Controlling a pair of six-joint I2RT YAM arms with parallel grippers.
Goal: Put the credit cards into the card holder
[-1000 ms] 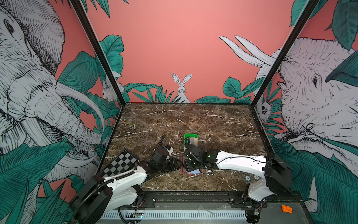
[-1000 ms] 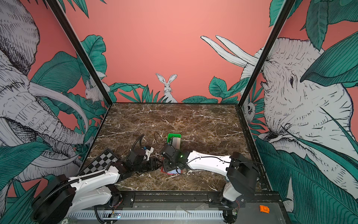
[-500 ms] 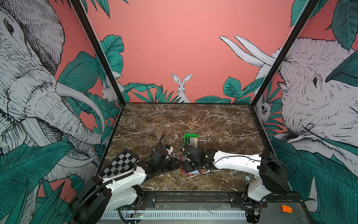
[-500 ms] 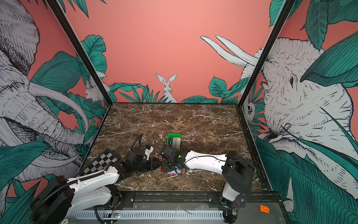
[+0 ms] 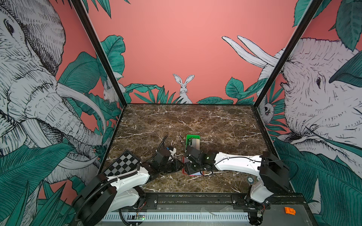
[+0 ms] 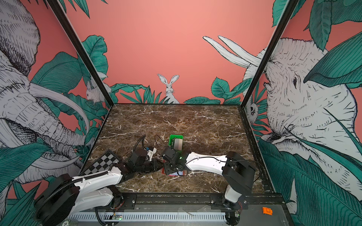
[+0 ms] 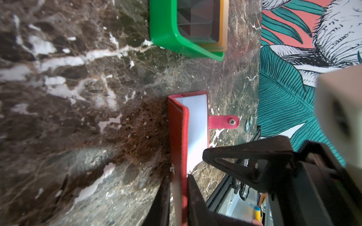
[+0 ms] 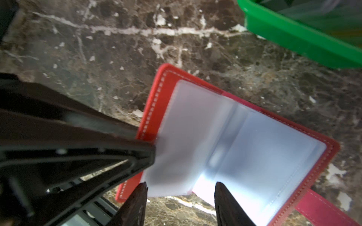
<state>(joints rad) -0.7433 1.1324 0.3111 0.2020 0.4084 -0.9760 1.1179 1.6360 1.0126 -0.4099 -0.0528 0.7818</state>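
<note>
The red card holder (image 5: pixel 193 175) (image 6: pixel 176 175) lies open near the table's front, mostly hidden under both grippers in both top views. My left gripper (image 7: pixel 178 182) (image 5: pixel 179 166) is shut on its raised red cover (image 7: pixel 176 127), which stands on edge. The pale pockets (image 8: pixel 274 152) lie spread open. My right gripper (image 8: pixel 181 185) (image 5: pixel 191 169) hangs open just over a loose pocket leaf (image 8: pixel 186 137), holding nothing. The credit cards (image 7: pixel 197 21) (image 5: pixel 195 143) are stacked in the green tray (image 7: pixel 166 39) (image 5: pixel 193 136) just behind the holder.
A checkerboard plate (image 5: pixel 122 164) lies on the table beside the left arm. Round chips (image 5: pixel 249 179) lie by the right arm's base. The holder's snap tab (image 7: pixel 225 122) points toward the right wall. The two grippers' fingers sit very close together over the holder.
My left gripper's jaws have closed onto the card holder's cover. The right arm has drawn slightly in toward the holder; its jaws stay open.
</note>
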